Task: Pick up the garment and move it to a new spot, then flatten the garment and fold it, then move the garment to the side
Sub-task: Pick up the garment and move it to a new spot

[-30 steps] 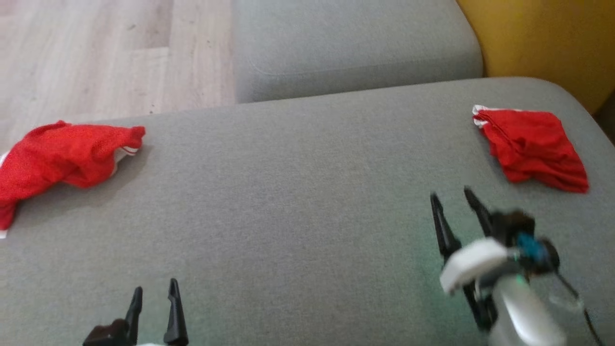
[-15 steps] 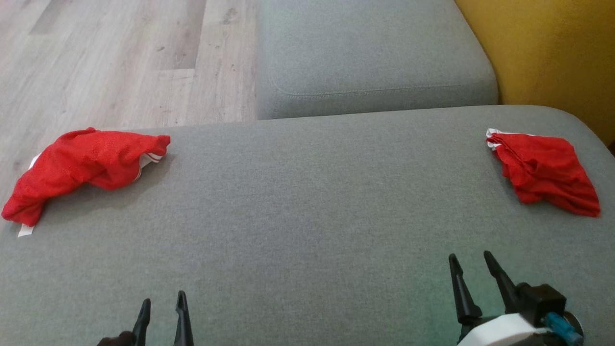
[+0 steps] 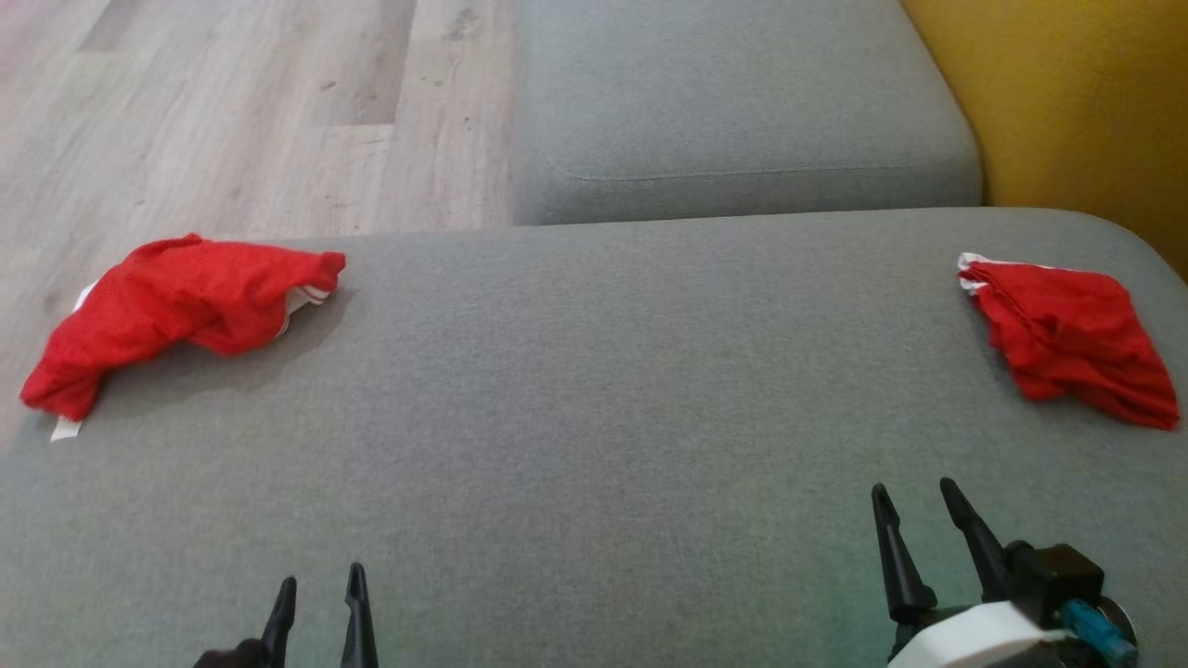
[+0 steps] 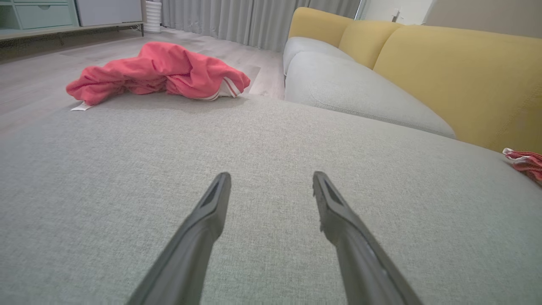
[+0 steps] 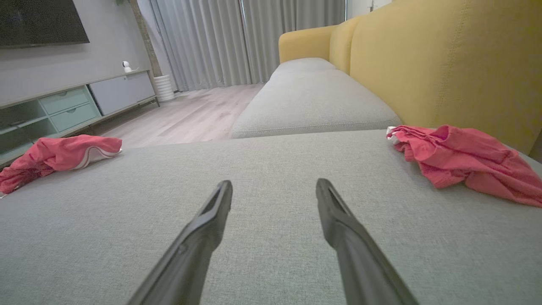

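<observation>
Grey cushion [image 3: 594, 390]: crumpled garment [image 3: 176, 306] far left, second garment [image 3: 1077, 339] far right; left gripper [image 3: 319, 583], right gripper [image 3: 912, 492] near, both spread, empty.

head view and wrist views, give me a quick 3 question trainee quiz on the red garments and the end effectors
1. True or false: the left end effector and the right end effector are both open and hold nothing.
2. Where does the left red garment lie? A) crumpled at the far left corner of the grey seat cushion; B) on the wooden floor; C) between an end effector's fingers.
3. Fill in: the right red garment lies close to the ____ sofa backrest.

Key: 1 true; 2 A; 3 yellow.
</observation>
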Robot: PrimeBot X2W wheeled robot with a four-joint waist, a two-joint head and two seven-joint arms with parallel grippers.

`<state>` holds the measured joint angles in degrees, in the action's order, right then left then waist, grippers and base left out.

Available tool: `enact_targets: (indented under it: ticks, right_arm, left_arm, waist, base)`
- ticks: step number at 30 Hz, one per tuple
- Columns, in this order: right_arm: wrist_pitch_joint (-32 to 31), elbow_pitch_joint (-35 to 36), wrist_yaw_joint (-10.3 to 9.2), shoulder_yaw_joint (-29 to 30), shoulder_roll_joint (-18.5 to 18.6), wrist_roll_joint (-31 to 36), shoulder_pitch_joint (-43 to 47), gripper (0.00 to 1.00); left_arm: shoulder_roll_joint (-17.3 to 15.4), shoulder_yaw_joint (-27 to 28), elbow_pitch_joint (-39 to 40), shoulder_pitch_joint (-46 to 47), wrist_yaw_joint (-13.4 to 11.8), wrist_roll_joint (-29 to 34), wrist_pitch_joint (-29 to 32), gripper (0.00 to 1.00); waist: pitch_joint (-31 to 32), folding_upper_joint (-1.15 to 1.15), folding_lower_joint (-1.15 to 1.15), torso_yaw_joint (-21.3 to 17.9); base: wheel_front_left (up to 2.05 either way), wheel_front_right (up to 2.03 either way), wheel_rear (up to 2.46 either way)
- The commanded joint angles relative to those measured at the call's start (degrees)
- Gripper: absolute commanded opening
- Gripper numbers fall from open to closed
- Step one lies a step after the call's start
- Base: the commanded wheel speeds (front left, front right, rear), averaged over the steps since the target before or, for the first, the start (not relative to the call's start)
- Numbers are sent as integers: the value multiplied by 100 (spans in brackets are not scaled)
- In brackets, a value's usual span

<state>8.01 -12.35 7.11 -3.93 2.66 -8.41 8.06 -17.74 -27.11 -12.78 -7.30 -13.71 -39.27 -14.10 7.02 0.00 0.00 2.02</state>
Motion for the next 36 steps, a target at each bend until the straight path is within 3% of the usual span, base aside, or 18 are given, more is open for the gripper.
enact_targets:
  ticks: [1, 6, 18, 27, 36]
  right_arm:
    - [5, 251, 37, -135, 22, -16, -154, 100]
    - [37, 281, 37, -163, 22, -69, -137, 100]
    - [217, 176, 37, -455, 22, -355, -301, 100]
    - [189, 10, 37, -1062, 22, -342, -837, 100]
    - [230, -146, 37, -1295, 21, -371, -1063, 100]
  left_arm:
    - [-95, 179, 167, 369, -47, 55, 0, 100]
    - [-113, 145, 208, 465, -40, 82, 42, 100]
    - [-385, 227, 565, 578, -131, 143, 178, 100]
    - [-462, 618, 951, 293, -367, 86, 25, 100]
    - [-509, 831, 1117, 44, -418, 92, -39, 100]
  waist:
    - [-14, 0, 0, 77]
    - [-19, 0, 0, 519]
    - [-67, 0, 0, 2250]
    - [-381, 0, 0, 2531]
    - [-400, 0, 0, 2550]
  base:
    - [0, 0, 0]
    - [0, 0, 0]
    - [0, 0, 0]
    - [0, 0, 0]
    - [0, 0, 0]
